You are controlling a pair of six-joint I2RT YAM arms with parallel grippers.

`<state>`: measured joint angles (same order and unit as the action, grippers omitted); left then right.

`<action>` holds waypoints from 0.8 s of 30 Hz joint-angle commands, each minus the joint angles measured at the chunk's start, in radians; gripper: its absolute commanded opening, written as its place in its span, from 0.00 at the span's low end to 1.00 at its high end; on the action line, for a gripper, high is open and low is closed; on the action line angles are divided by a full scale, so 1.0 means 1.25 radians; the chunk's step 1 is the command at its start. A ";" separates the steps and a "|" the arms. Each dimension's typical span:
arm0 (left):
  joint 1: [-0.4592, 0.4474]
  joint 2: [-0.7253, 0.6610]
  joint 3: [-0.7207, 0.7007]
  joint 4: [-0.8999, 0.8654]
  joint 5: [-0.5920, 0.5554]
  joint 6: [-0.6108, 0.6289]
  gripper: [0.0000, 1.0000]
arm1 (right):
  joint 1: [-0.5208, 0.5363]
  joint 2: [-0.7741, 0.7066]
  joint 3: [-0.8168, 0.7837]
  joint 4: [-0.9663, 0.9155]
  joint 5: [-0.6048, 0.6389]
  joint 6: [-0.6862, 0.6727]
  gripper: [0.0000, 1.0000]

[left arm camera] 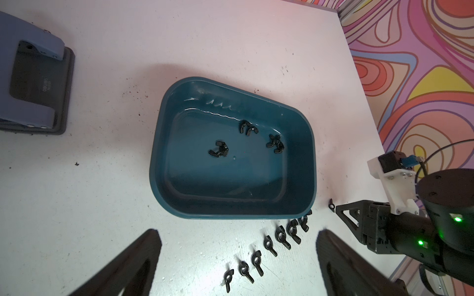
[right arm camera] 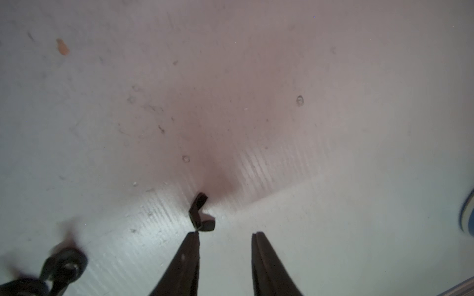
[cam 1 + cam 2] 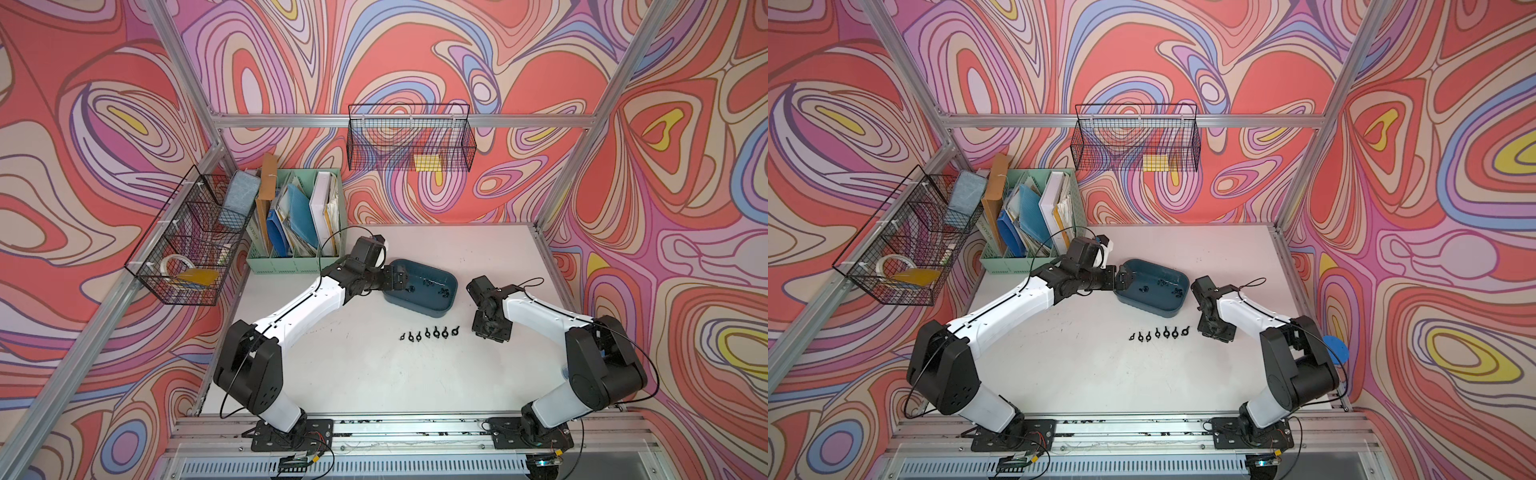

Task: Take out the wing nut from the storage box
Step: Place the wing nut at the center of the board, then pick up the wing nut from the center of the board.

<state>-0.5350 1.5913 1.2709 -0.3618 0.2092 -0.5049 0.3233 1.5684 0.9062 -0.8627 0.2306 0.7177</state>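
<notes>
Where the desk (image 3: 365, 374) lies nearest your arm bases, a row of wing nuts (image 3: 428, 333) runs across it, just short of the storage box. Your right fingers (image 2: 188, 256) point down at the row's right end. Note them parted, the gap between them bare. One wing nut (image 2: 201, 215) lies on the desk at a fingertip, touching or nearly so, not gripped.

Next back: the storage box (image 3: 419, 309), teal, sits on the desk just behind the row, its right end near your right wrist. The left wrist view shows loose nuts (image 1: 218, 149) on its floor in three small clumps, from the middle toward the right end. Your left fingers (image 1: 133, 261) hang over the box's left end, spread wide, holding nothing.

That same view catches a hole punch (image 1: 36, 77) on the desk, well apart from the box. Farther back on the left stands a green file holder (image 3: 295, 257) stuffed with folders. Wire baskets (image 3: 409, 137) hang on the walls behind.
</notes>
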 commanded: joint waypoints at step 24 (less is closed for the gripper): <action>-0.014 0.023 0.043 -0.016 0.018 -0.001 0.88 | -0.059 -0.004 -0.029 0.109 -0.154 -0.004 0.33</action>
<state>-0.5381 1.5948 1.2827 -0.3698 0.2153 -0.5053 0.2497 1.5730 0.8619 -0.7609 0.0875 0.7010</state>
